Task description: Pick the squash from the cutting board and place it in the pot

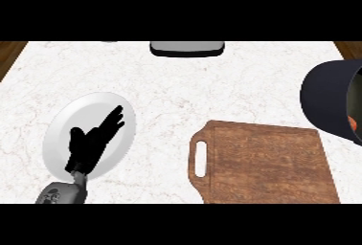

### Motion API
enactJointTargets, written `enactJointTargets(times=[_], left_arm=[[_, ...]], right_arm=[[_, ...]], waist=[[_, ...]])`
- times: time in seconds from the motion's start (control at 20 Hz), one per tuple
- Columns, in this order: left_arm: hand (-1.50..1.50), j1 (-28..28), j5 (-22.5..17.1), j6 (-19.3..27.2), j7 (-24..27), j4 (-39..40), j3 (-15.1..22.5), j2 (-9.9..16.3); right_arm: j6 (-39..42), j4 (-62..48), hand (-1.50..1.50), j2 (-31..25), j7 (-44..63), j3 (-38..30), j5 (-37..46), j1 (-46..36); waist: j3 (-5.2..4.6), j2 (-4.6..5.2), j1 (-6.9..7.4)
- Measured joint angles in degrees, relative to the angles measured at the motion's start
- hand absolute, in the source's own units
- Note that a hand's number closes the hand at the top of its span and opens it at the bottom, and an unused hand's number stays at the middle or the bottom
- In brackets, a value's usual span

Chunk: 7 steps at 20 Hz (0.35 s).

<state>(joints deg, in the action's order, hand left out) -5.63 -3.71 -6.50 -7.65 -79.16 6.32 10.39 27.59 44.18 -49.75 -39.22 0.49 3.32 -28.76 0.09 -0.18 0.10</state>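
The brown wooden cutting board (268, 162) lies at the lower right, its handle slot facing left, and nothing lies on its top. A dark pot (324, 100) stands at the right edge, partly cut off by the view. Inside it, at the very edge, a small orange piece (351, 123) shows; I cannot tell whether it is the squash. My left hand (92, 141) rests open over a white plate (84, 107) at the left, fingers straight and pointing up and to the right. My right hand does not show.
A grey and black object (186, 48) sits at the counter's far edge, top centre. White marble counter lies between the plate and the board. Wooden strips border the counter at the far left and right.
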Motion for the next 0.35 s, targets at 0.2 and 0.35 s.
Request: enactJointTargets(times=[0.2,0.35], left_arm=[[0.00,-0.22,0.16,-0.06,-0.39,-0.36,0.25,-0.28],[0.00,-0.44,0.18,-0.47,-0.28,-0.43,0.50,-0.43]], right_arm=[[4.26,-6.29,-1.50,-1.67,4.66,-6.11,-7.54,-3.58],[7.60,-11.59,-1.50,-4.92,7.13,-9.58,-11.26,-5.96]], waist=[[0.03,0.27,0.59],[0.09,0.56,1.15]])
